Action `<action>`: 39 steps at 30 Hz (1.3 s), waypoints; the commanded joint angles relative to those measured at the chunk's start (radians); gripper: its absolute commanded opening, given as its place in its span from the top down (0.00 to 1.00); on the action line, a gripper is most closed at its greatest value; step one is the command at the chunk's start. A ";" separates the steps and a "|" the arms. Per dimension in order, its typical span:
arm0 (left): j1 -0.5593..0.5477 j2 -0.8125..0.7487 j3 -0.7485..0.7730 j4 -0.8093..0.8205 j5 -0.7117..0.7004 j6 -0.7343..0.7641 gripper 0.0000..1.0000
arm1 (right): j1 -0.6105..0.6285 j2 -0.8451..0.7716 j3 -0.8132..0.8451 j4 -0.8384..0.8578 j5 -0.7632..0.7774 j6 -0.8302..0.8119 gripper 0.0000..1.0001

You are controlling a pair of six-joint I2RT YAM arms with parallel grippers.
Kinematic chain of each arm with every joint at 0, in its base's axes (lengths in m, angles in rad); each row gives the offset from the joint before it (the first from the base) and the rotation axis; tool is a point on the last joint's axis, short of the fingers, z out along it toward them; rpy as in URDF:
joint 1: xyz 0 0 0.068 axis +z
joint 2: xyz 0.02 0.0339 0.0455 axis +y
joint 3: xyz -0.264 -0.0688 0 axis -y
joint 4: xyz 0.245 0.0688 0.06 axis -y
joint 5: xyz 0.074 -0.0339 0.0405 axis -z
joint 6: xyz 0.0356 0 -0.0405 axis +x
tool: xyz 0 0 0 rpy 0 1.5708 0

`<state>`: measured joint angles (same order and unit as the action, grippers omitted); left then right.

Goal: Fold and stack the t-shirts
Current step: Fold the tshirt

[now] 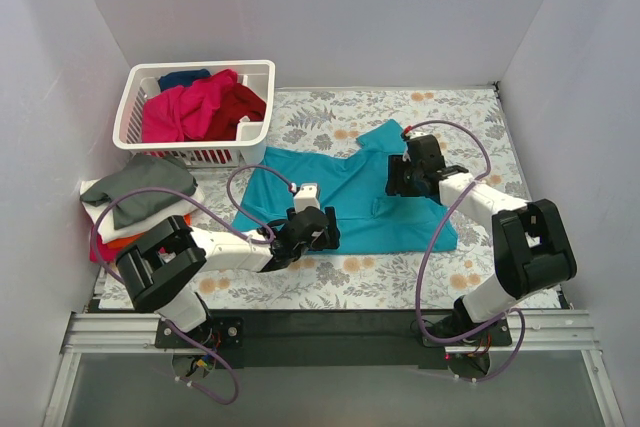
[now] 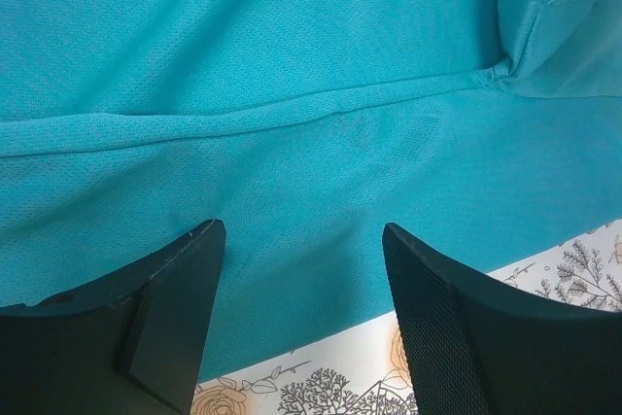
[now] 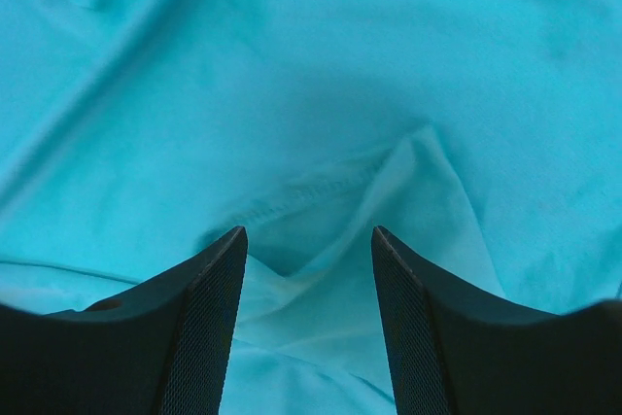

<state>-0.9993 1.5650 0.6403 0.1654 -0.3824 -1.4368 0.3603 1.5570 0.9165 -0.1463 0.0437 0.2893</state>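
Observation:
A teal t-shirt point(image 1: 345, 197) lies spread on the floral table cover in the middle of the top view. My left gripper point(image 1: 300, 235) hovers at its near left hem, jaws open; in the left wrist view the teal cloth point(image 2: 292, 94) and its hem edge show between the fingers point(image 2: 175, 289). My right gripper point(image 1: 400, 179) is over the shirt's upper right part, jaws open above a bunched fold point(image 3: 321, 230) of teal cloth. Magenta, dark red and navy shirts point(image 1: 200, 107) fill the basket. A grey shirt point(image 1: 145, 187) tops a pile of white and orange ones at the left.
A white lattice basket point(image 1: 255, 132) stands at the back left. The folded pile point(image 1: 130, 222) sits against the left wall. White walls close in on three sides. A black rail point(image 1: 320, 322) runs along the near edge.

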 commanded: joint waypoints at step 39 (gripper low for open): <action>-0.160 0.073 0.004 0.071 0.000 -0.056 0.38 | -0.252 -0.349 -0.318 -0.033 -0.008 -0.002 0.48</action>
<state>-1.1446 1.6287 0.6388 0.3103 -0.3855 -1.4784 0.0982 1.3037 0.6033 -0.1551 0.0711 0.3077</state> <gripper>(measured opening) 0.616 0.520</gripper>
